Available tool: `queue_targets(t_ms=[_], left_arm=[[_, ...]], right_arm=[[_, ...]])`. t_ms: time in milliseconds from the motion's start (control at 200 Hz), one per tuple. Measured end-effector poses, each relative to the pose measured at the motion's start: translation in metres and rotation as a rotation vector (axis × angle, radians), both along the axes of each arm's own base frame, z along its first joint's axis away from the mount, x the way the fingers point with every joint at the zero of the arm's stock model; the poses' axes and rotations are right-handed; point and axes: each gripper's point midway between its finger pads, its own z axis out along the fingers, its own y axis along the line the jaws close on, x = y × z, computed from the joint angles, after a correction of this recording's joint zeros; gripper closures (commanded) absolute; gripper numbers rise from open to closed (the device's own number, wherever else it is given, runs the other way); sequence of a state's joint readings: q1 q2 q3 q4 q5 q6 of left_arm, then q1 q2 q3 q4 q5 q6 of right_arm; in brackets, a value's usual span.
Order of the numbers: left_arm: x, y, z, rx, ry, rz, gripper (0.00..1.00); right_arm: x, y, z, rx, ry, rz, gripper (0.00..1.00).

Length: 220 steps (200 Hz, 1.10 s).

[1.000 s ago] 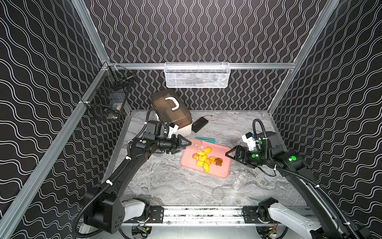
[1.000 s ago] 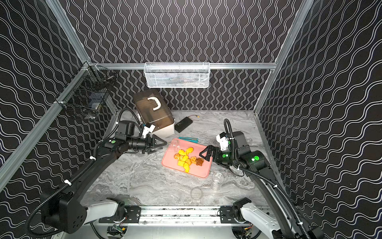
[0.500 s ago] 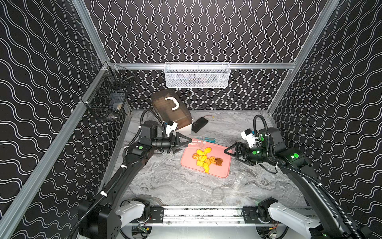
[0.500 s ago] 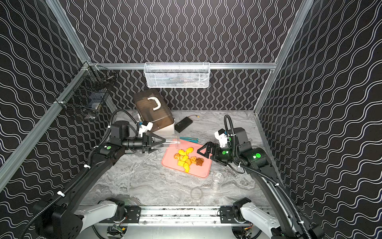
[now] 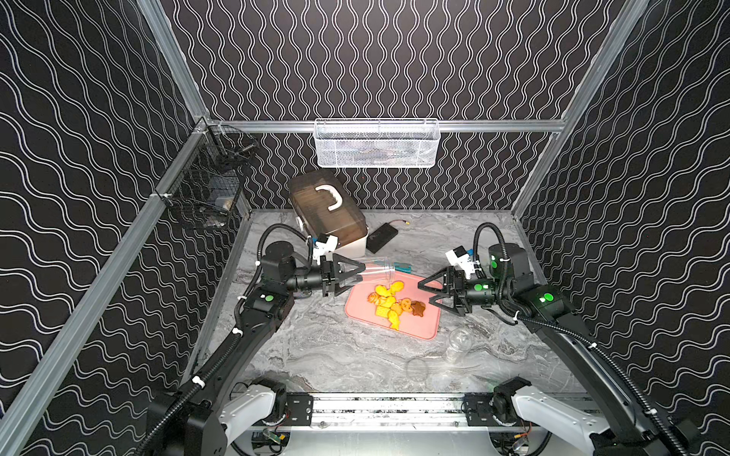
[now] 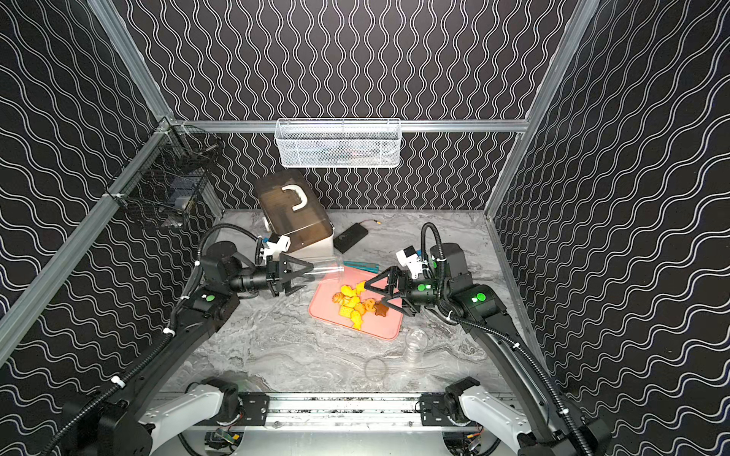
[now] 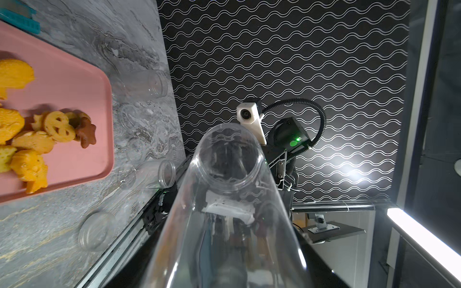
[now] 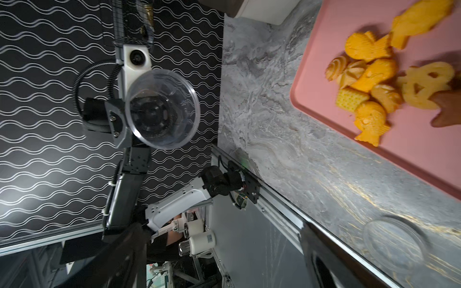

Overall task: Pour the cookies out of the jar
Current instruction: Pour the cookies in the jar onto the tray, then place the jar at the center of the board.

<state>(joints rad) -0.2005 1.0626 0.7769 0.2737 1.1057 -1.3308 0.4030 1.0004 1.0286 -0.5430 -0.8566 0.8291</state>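
Note:
My left gripper (image 5: pixel 357 275) (image 6: pixel 308 275) is shut on the clear jar (image 5: pixel 375 268) (image 6: pixel 324 270) (image 7: pixel 229 199). It holds the jar level above the pink tray's (image 5: pixel 418 327) (image 6: pixel 379 329) far left corner, mouth toward the right arm. In the right wrist view the jar (image 8: pixel 162 109) shows nothing inside. The cookies (image 5: pixel 389 306) (image 6: pixel 355 306) (image 7: pixel 30 142) (image 8: pixel 374 82) lie heaped on the tray, a brown star (image 5: pixel 418 309) among them. My right gripper (image 5: pixel 424 294) (image 6: pixel 373 297) (image 8: pixel 224 261) hangs open and empty over the tray's right edge.
A second clear jar (image 5: pixel 458 343) stands upright near the tray's front corner, a clear lid (image 5: pixel 417 369) beside it. A brown box with a white handle (image 5: pixel 328 209), a black device (image 5: pixel 381 237) and a teal piece (image 5: pixel 403 269) sit behind the tray.
The left arm has lifted its wrist and brought the jar level, shifting it slightly right. The right gripper has edged a little toward the tray, still open.

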Motion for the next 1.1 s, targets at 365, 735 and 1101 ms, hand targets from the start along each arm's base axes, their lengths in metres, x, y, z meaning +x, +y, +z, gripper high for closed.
queue_targets(t_ms=[365, 735, 1101], left_arm=[[-0.009, -0.003, 0.025, -0.102, -0.032, -0.034, 0.43], [-0.026, -0.017, 0.036, -0.113, -0.069, -0.096, 0.42], [-0.036, -0.027, 0.036, -0.115, -0.068, -0.139, 0.42]], right_arm=[[0.004, 0.019, 0.036, 0.165, -0.038, 0.067, 0.0], [-0.013, 0.058, 0.061, 0.188, -0.079, 0.185, 0.0], [-0.014, 0.066, 0.069, 0.184, -0.115, 0.189, 0.06]])
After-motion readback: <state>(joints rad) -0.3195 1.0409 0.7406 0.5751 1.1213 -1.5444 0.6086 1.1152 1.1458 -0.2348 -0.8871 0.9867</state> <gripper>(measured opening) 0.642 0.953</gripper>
